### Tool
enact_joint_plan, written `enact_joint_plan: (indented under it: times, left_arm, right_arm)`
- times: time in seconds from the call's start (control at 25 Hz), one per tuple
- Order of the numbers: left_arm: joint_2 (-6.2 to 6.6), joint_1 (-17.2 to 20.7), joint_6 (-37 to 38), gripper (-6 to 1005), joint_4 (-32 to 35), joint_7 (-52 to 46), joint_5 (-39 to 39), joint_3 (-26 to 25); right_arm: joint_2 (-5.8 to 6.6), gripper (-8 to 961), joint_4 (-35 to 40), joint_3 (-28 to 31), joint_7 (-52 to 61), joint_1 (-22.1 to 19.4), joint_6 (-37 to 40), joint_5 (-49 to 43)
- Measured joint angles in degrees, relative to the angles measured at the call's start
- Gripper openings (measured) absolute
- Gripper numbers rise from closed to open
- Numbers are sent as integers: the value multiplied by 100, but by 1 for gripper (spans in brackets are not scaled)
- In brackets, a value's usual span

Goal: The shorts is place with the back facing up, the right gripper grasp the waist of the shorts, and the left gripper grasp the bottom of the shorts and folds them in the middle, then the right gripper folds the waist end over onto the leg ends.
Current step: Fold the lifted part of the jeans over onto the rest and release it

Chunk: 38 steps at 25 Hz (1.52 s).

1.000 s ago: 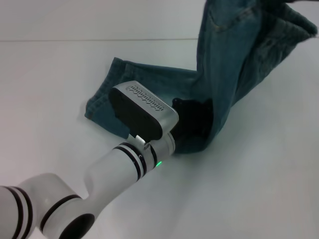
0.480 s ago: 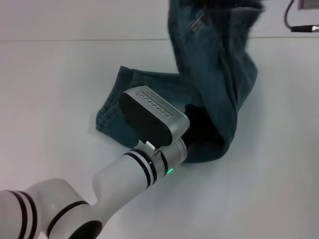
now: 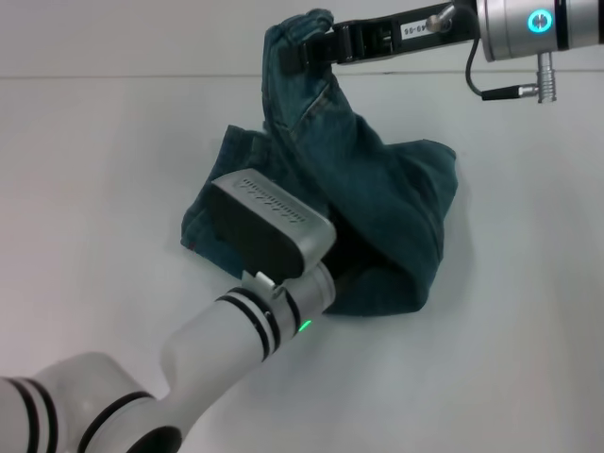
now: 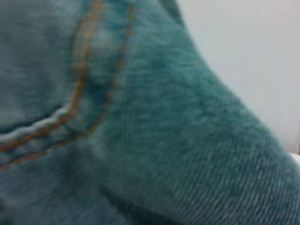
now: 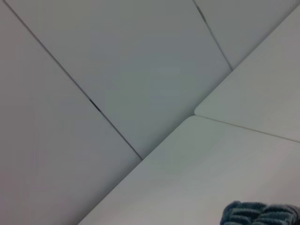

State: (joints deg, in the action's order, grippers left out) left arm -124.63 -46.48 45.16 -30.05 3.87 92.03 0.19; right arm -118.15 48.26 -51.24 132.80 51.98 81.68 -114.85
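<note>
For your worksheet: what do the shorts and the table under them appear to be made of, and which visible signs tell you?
The shorts: denim by the look, blue-green and faded, with diagonal twill ribs and orange double stitching in the left wrist view. The table: smooth matte white, probably laminate or painted board; the exact material is unclear.

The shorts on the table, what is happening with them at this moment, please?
A two-armed robot is folding the shorts on a white table. The right gripper, reaching in from the far right, is shut on the waist of the shorts and holds that end raised above the rest of the denim. The left gripper is low at the near side, its tip hidden among the fabric, so its hold cannot be seen. The fold is not yet laid flat.
</note>
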Motion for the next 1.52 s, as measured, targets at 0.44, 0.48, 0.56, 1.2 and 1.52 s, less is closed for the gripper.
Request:
enact_joint_plan:
  times: [0.44,0.48,0.56,1.2,1.52]
  left_arm:
    - [14,966,489,25,-352,1311,-1,-1001]
    - [12,1069,499,25,-385,1460,-1,-1161]
    - [8,1349,508,26,-457,1753,-2,-1548]
    - [-5,2841,2026,32,-559,1975,-28,-2644]
    - [19,3388,3205,35,-394,1956,22,-3088]
  right_arm:
    - [-4,104,-200,-26,-122,-75,-207,12]
    - [-13,104,-210,-29,-137,-74,-226,12]
    - [-34,105,-216,-33,-167,-74,-252,11]
    - [-163,106,-730,-141,-573,93,-513,87]
    - [-172,220,-877,-590,-845,53,-957,609]
